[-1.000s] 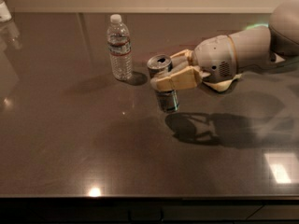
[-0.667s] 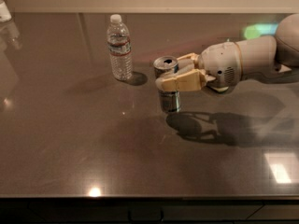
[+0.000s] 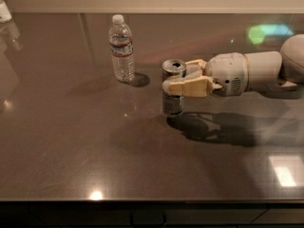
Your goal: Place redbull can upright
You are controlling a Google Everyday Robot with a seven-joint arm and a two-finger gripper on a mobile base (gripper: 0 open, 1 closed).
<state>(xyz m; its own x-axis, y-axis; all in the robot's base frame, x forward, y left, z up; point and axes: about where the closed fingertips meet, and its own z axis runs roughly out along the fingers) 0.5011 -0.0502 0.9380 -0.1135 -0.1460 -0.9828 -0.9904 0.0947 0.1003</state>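
The redbull can (image 3: 173, 103) stands upright near the middle of the dark table (image 3: 71, 151), its silver top with the opening facing up. Its base is at or just above the table surface. My gripper (image 3: 176, 75) reaches in from the right and is shut on the can. One cream finger (image 3: 187, 87) crosses in front of the can's upper half and the other lies behind its rim. The white arm (image 3: 237, 72) runs off to the right edge.
A clear plastic water bottle (image 3: 121, 49) with a red-striped label stands upright to the left of the can and slightly farther back. A white object (image 3: 4, 11) sits at the far left corner. The table's front edge runs along the bottom.
The gripper and can have shifted slightly to the right and lower. The can stays upright in the fingers. The water bottle has not moved.
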